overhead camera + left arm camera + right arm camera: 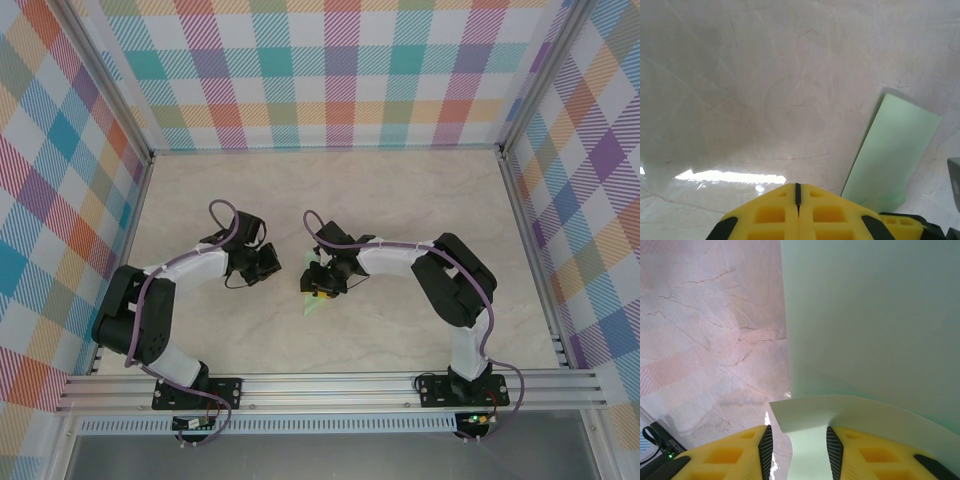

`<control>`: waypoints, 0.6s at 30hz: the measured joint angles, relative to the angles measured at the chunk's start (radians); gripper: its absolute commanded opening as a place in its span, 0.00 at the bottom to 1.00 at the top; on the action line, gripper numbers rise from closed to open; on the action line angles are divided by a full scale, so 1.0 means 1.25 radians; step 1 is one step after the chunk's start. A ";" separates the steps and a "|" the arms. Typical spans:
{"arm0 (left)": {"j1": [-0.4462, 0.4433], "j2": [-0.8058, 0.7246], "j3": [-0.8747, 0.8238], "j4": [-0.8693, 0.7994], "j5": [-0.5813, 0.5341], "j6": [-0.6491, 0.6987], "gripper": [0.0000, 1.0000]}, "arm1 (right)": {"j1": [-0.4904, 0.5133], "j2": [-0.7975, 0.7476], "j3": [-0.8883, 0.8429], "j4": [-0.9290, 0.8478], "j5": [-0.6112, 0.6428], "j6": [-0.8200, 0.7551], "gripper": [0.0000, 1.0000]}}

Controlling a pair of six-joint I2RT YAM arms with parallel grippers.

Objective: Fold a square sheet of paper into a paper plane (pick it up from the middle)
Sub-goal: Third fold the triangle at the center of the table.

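Right gripper [799, 445]: jaws apart, a curled flap of the green paper [870, 315] lying loose between them. Left gripper [798, 205]: jaws together, empty. Paper lies folded on the table [400, 200], between the grippers. Judged light, limp and easily creased; take hold at a folded edge.

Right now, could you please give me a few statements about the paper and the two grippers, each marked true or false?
1. The left gripper has its jaws shut with nothing between them. True.
2. The green paper lies flat as a full, unfolded square. False: it is folded into a narrow shape.
3. The right gripper has its jaws apart, with a flap of the paper between them. True.
4. The paper lies against the far wall. False: it lies near the middle of the table, under the right gripper.
5. The table is dark wood. False: it is pale and marbled.
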 measured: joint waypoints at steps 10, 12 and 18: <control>-0.005 -0.040 -0.035 0.006 0.060 0.002 0.05 | 0.000 -0.003 -0.011 -0.002 0.015 -0.008 0.20; -0.014 -0.046 -0.042 0.009 0.067 0.000 0.04 | 0.000 -0.003 -0.012 -0.002 0.017 -0.008 0.20; -0.063 -0.054 -0.079 0.045 0.089 -0.022 0.04 | 0.000 -0.003 -0.012 -0.002 0.017 -0.008 0.20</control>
